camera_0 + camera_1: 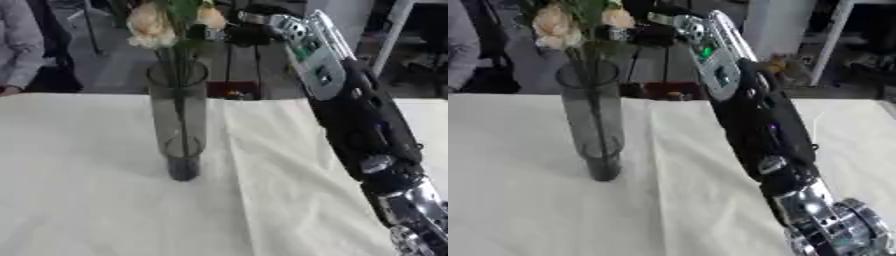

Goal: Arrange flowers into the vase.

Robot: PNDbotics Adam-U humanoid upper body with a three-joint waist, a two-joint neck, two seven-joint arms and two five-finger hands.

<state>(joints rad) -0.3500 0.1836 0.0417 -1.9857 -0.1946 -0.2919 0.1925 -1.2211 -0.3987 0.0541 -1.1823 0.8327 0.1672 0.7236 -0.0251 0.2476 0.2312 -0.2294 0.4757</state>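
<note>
A tall clear grey vase point(178, 125) stands upright on the white-clothed table point(87, 200), left of the middle. Green stems point(181, 80) run down inside it to the bottom. Two cream and peach blooms point(150, 25) and some leaves rise above its rim. My right arm point(359, 120) slants up from the lower right corner. Its hand point(651, 34) is level with the stems just under the blooms, above the rim, and reaches them from the right. The dark hand merges with the leaves, so its hold is unclear. My left hand shows in no view.
A raised fold in the cloth point(238, 165) runs from the far edge toward me, just right of the vase. Beyond the table's far edge point(79, 95) are a dark floor, furniture legs and a small red thing point(233, 93).
</note>
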